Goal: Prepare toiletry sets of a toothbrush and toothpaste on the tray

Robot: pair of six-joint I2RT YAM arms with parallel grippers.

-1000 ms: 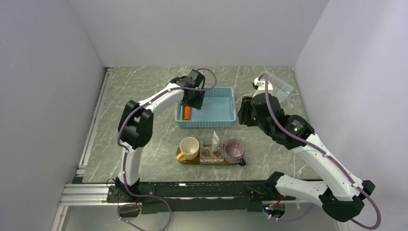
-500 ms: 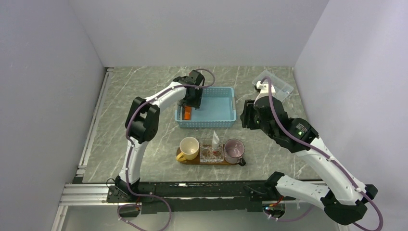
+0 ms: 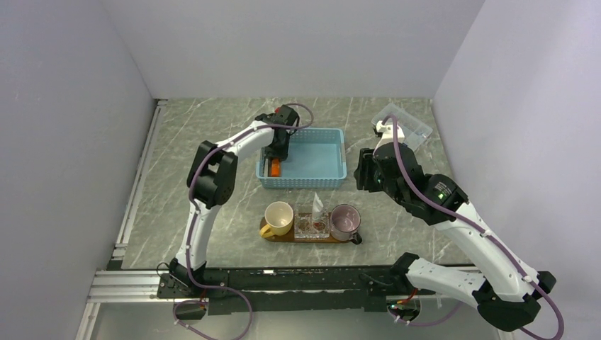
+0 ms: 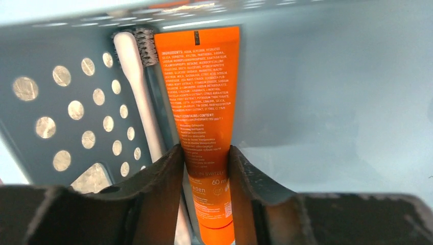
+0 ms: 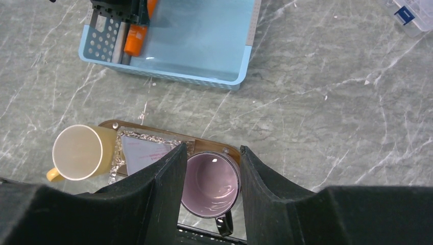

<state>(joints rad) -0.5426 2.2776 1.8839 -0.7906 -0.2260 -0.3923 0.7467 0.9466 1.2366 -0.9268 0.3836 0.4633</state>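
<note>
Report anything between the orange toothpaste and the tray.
The near wall of the blue basket stands between the orange toothpaste and the tray. The tray carries a yellow cup and a pink cup.

1. Top view: bright, even overhead light with soft, faint shadows; sharp throughout.
2. Left wrist view: white glare streaks along the upper edge; print on the toothpaste (image 4: pixel 204 92) is crisp.
3. Both wrist views: the fingers (image 4: pixel 153 199) at the bottom are dark and soft (too near the lens).
</note>
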